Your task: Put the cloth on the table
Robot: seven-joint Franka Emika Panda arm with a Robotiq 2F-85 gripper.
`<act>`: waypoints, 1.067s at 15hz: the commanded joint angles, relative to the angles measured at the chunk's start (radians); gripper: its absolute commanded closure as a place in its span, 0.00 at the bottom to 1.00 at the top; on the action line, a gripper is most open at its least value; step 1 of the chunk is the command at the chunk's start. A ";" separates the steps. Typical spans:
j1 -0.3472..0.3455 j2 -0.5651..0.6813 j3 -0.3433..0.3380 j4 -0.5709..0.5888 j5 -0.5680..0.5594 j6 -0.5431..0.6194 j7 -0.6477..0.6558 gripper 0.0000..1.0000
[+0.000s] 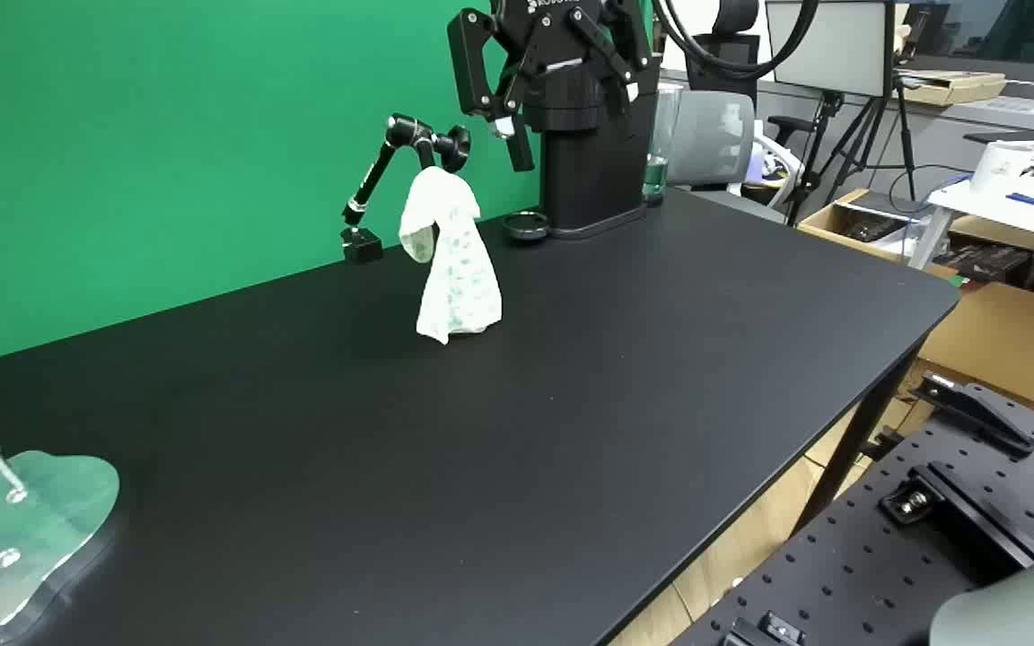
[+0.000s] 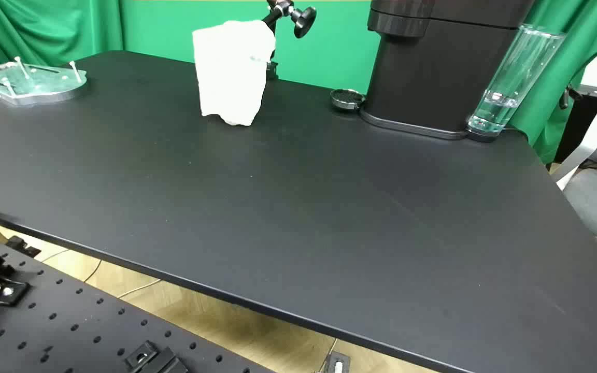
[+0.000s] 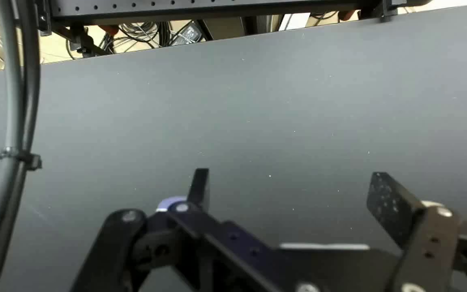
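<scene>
A white cloth (image 1: 461, 283) with faint green marks hangs draped over a black jointed stand (image 1: 409, 135) at the back of the black table (image 1: 481, 467). The cloth also shows in an exterior view (image 2: 231, 72), hiding part of the stand. I cannot tell whether its lower end touches the tabletop. My gripper (image 1: 573, 124) is high above the table, in front of the black machine and apart from the cloth. In the wrist view my gripper (image 3: 291, 180) is open and empty, its fingers wide apart over bare tabletop (image 3: 258, 121). The cloth is out of the wrist view.
A black machine (image 2: 443, 72) with a clear water tank (image 2: 516, 77) stands at the back. A small round metal dish (image 2: 347, 99) lies beside it. A green-tinted clear plate with pegs (image 1: 59, 502) lies at the table's end. A perforated base (image 2: 96, 321) adjoins the front edge.
</scene>
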 commanded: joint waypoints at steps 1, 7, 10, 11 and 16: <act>0.017 0.001 -0.017 0.001 -0.003 0.001 0.002 0.00; 0.017 0.001 -0.017 0.001 -0.003 0.002 0.002 0.00; 0.017 0.001 -0.017 0.002 -0.003 0.002 0.002 0.00; 0.017 0.001 -0.017 0.002 -0.003 0.002 0.002 0.00; -0.004 0.070 -0.025 0.026 -0.031 0.114 0.121 0.00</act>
